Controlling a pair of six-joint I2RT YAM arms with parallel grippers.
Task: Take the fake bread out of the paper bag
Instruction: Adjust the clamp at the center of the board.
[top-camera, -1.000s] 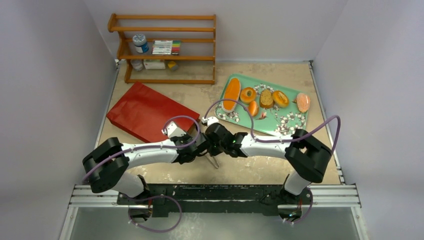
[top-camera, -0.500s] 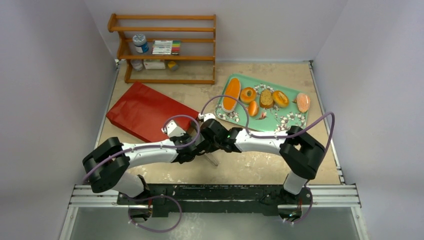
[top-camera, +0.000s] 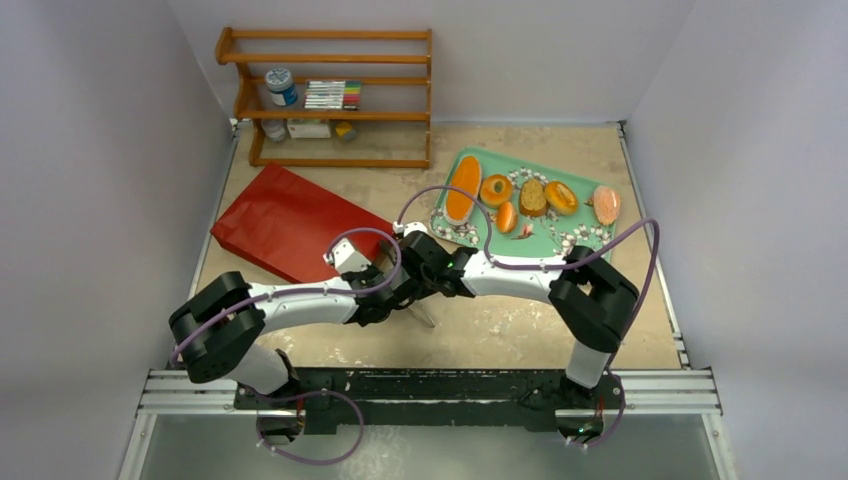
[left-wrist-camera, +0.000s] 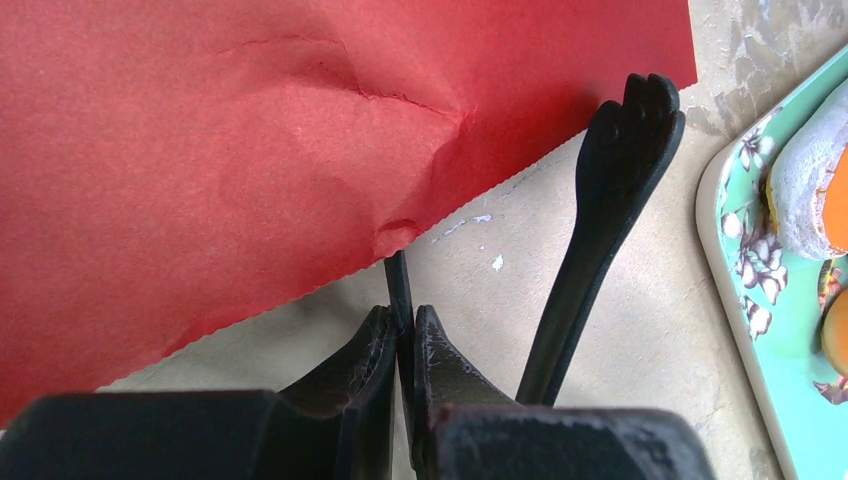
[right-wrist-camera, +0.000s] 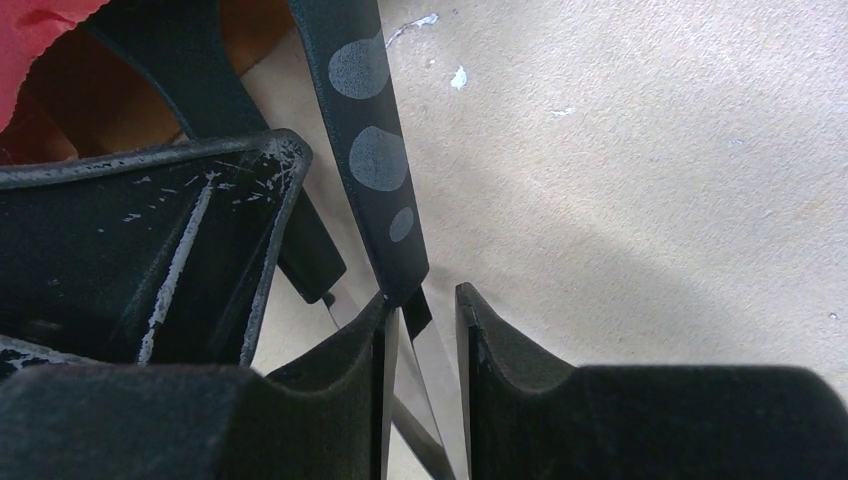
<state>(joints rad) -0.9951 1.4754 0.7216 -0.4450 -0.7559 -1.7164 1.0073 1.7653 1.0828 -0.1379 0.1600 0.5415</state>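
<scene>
Tongs (left-wrist-camera: 610, 180), matte black plastic, one thin arm tight in left end effector (left-wrist-camera: 400, 315); right end effector (right-wrist-camera: 425, 300) narrowly agape.

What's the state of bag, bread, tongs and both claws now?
bag: lying flat, a tong tip under its rim.
bread: out of the bag, on the tray, one at its edge.
tongs: spread open, one arm in the left claw.
left claw: shut on tongs.
right claw: open around a tong arm.
</scene>
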